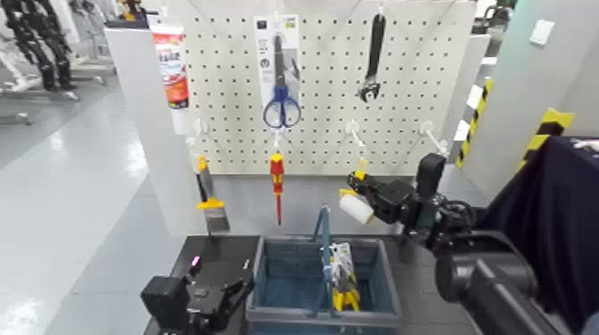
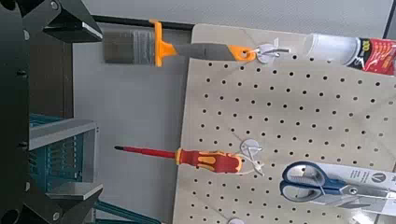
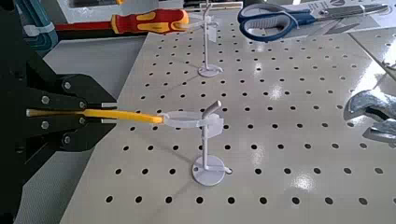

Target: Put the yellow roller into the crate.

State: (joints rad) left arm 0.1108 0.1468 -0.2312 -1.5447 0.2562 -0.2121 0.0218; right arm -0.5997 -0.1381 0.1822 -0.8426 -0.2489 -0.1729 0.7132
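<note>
Right claw (image 1: 355,185) gripping the yellow roller (image 1: 356,208) at its hook (image 3: 210,168)
Grasping is seemingly giving way to unhooking, then lowering into the crate (image 1: 257,283); the wide-spread left claw (image 1: 221,278) is idling.

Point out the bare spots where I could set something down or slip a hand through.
Inside the crate, the floor left of the hoop handle looks bare. On the pegboard, there is open surface between the scissors and the adjustable wrench. It is crowded right of the handle, where yellow-handled packaged goods lie.
</note>
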